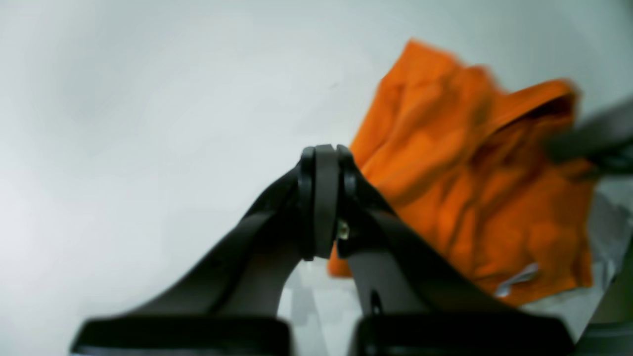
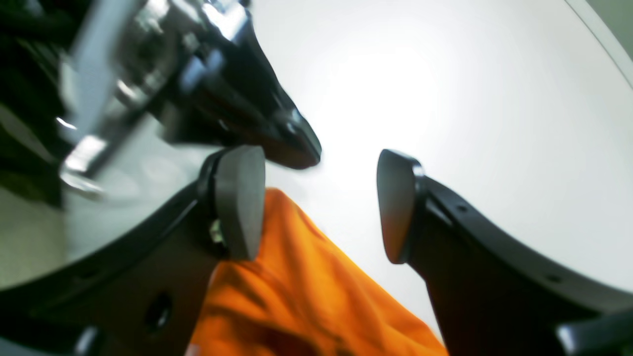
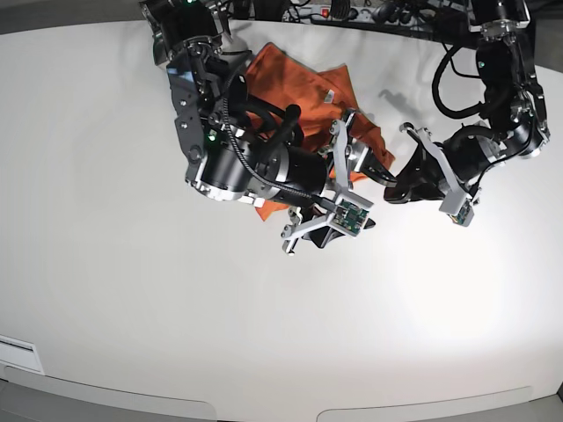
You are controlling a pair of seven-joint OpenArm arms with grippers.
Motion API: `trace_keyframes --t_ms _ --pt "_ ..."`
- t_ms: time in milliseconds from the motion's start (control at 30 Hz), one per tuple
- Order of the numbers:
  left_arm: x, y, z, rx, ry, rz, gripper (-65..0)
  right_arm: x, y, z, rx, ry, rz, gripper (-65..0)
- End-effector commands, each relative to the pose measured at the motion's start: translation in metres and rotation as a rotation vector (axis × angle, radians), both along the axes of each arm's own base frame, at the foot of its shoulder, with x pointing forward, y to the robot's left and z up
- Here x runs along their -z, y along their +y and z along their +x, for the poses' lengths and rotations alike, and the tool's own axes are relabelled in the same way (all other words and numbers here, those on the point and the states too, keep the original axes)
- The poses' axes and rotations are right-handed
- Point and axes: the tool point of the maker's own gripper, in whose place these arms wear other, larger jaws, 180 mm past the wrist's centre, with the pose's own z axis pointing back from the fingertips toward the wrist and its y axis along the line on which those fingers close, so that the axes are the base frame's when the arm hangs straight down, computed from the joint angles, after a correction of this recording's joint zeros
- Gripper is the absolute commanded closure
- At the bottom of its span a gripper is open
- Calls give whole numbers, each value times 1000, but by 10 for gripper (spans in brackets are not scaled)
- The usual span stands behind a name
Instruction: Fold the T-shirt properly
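The orange T-shirt (image 3: 303,75) lies crumpled at the back of the white table, partly hidden under my right arm. Its white tag (image 3: 330,97) faces up. In the right wrist view my right gripper (image 2: 321,198) is open, and a fold of the T-shirt (image 2: 296,287) reaches between its fingers at their base. In the base view this gripper (image 3: 376,189) hangs at the shirt's near right edge. My left gripper (image 1: 325,148) is shut and empty, just beside the T-shirt (image 1: 445,163) with its tag (image 1: 517,279). Its tip (image 2: 292,143) is close to my right gripper's finger.
The white table (image 3: 132,264) stretches wide to the front and left. Its curved edge (image 2: 598,34) shows in the right wrist view. Cables and mounts (image 3: 352,13) run along the back edge. Both arms crowd the back middle.
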Motion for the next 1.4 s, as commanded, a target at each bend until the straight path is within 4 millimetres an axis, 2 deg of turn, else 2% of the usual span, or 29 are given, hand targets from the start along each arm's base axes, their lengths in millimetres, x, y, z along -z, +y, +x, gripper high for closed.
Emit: trace_keyframes --t_ms 0,100,233,367,467,633,667,767,867,933,1133,1267,1333,1367 --pt "-13 2 4 10 -46 0 0 -4 -8 -3 0 -13 23 -373" --pt "-13 6 3 18 -48 23 0 13 -35 -21 24 40 0 -373" --pt "-19 6 2 36 -54 6 0 20 -67 -57 22 106 6 -373" --pt "-20 7 2 40 -55 4 0 41 -86 -94 23 199 -38 -373" --pt "-21 7 2 40 -56 3 0 64 -93 -106 56 256 -93 -373" --pt "-21 6 2 42 -56 -3 0 81 -99 -98 121 242 -103 -363" --pt "-21 6 2 42 -56 -3 0 85 -100 -95 127 243 -112 -324" --pt "-21 6 2 42 -56 -3 0 98 -103 -95 134 268 -137 -126" --pt "-22 6 2 42 -58 -7 0 102 -103 -96 134 282 -140 -10" --pt "-24 4 1 46 -59 -20 0 98 -100 -96 128 281 -118 0" --pt "-24 4 1 47 -60 -25 0 69 -84 -100 84 289 33 0" --pt "-25 3 1 50 -59 -29 0 77 -83 -100 84 262 -28 0" --pt "-29 -1 -2 67 -53 -67 0 75 -85 -92 92 228 -47 -67" --pt "-31 -4 -5 82 -44 -90 0 72 -86 -84 97 200 -52 -75"
